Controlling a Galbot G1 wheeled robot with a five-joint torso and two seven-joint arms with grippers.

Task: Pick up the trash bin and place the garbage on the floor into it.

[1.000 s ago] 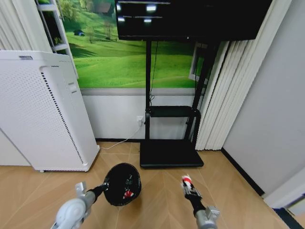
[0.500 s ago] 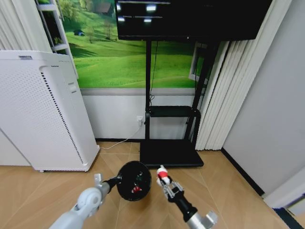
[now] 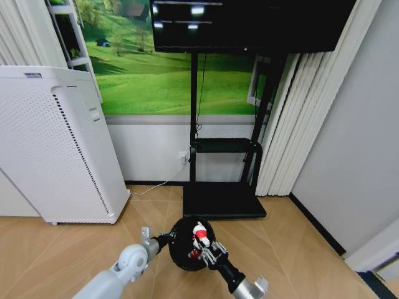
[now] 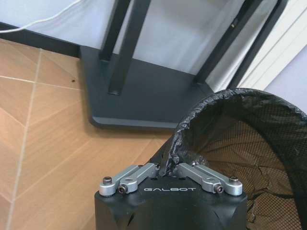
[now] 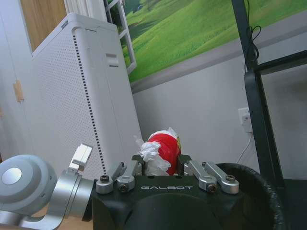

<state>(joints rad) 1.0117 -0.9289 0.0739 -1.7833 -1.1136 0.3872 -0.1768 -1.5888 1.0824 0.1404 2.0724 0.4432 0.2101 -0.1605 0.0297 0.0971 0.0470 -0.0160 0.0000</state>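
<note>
Home-style living room or staged demo room: chevron wood floor (image 3: 56,249), tall white perforated air purifier (image 3: 56,149), black TV stand (image 3: 223,199) with dark screen (image 3: 249,25) above, meadow mural (image 3: 149,81) on the wall, pale vertical blinds (image 3: 293,124), wall socket (image 3: 183,156) with white cable.

Bright, even indoor light, soft shadows, wide-angle bending at the edges.

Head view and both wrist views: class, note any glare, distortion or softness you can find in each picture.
Head view: ceiling lights glare on the dark screen, and straight edges bow outward like a wide lens. Left wrist view: the bin mesh liner is crisp, the floor evenly lit. Right wrist view: the red scrap is sharp, the wall behind softer.
</note>
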